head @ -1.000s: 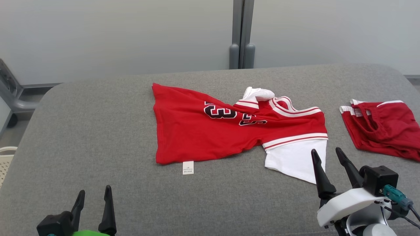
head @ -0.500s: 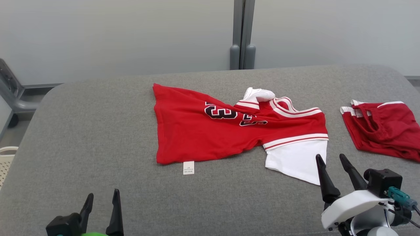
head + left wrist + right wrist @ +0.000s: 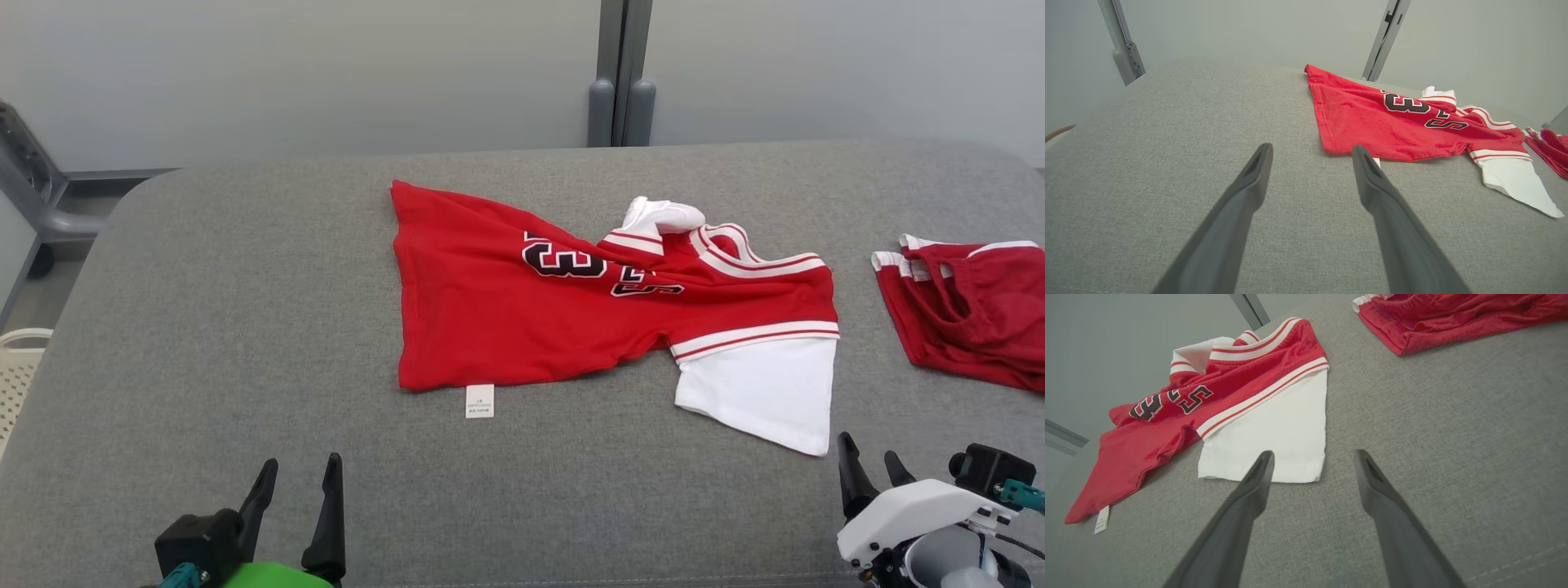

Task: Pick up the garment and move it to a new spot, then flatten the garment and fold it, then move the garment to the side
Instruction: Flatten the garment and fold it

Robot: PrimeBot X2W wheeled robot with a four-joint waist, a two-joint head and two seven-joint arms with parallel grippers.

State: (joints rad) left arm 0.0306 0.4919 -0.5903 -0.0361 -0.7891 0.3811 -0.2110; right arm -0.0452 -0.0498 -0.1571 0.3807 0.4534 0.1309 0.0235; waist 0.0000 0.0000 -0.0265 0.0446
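Released and empty, my left gripper (image 3: 300, 463) sits at the near edge of the grey padded table (image 3: 204, 327), its two dark fingers spread and nothing between them; the left wrist view shows the same gap over bare fabric (image 3: 1311, 148). My right gripper (image 3: 867, 447) is spread wide too and grips nothing, low at the near right corner. The garment (image 3: 522, 318), a red jersey with black, white-edged numerals, lies loosely spread in the middle of the table, not flat: its hem is toward my left, its neck and white-striped trim toward my right, and creases run across the chest. One white sleeve (image 3: 759, 392) fans out toward me, and its near corner lies just beside my right gripper's fingertips. From the right wrist camera (image 3: 1314, 453) one fingertip overlaps that sleeve's edge, and I cannot tell whether it touches. The other white sleeve is bunched up (image 3: 657, 216) on the far side by the collar. A small white label (image 3: 480, 401) sticks out from the hem's near corner, well ahead of my left gripper. Further right, apart from the jersey, lies a second, darker red piece with white trim (image 3: 971, 318), folded over. Behind the table stand a grey post (image 3: 620, 82) and a pale wall; a white slatted basket (image 3: 20, 367) shows at the far left.
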